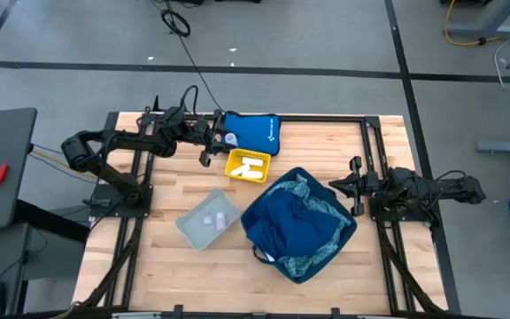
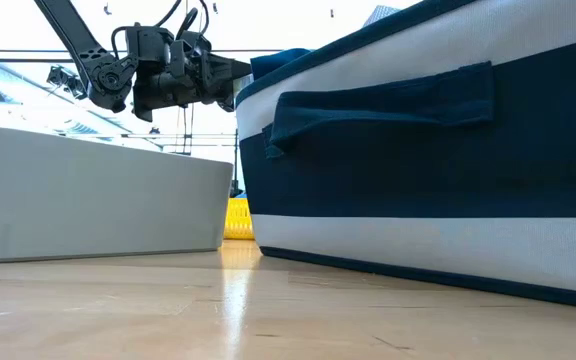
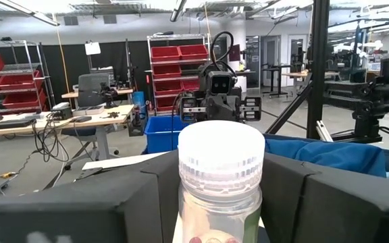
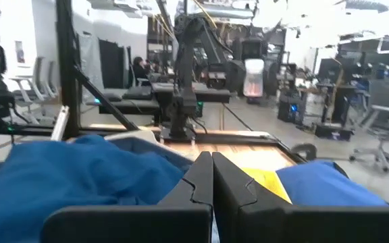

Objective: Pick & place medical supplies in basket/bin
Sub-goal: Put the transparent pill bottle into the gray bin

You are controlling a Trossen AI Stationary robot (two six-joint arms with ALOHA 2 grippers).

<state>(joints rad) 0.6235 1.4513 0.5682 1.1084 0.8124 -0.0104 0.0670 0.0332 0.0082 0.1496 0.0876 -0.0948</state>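
My left gripper [image 1: 218,138] hovers over the table's far side, next to the blue pouch [image 1: 253,133] and above the yellow tray [image 1: 248,167], shut on a small clear bottle with a white ribbed cap [image 3: 221,160]. White packets lie in the yellow tray. A dark-blue cloth and a patterned light-blue cloth [image 1: 301,190] lie in the blue basket [image 1: 343,239]. Tiny vials [image 1: 212,218] sit in the grey bin [image 1: 187,226]. My right gripper [image 1: 354,186] waits shut at the table's right, beside the basket. My left gripper pinches the clear bottle just below its white cap [image 3: 221,202], one finger [image 3: 147,199] on each side. The fingers come level from the table's left. The bottle stands upright, cap up, lifted clear of the table in the low view [image 2: 183,75].
The grey bin [image 2: 98,195] and the blue-and-white basket [image 2: 418,150] stand side by side near the table's middle, the yellow tray [image 2: 238,218] behind them. A black frame [image 1: 361,120] runs along the far and right edges. Bare wood [image 1: 202,283] lies toward the near edge.
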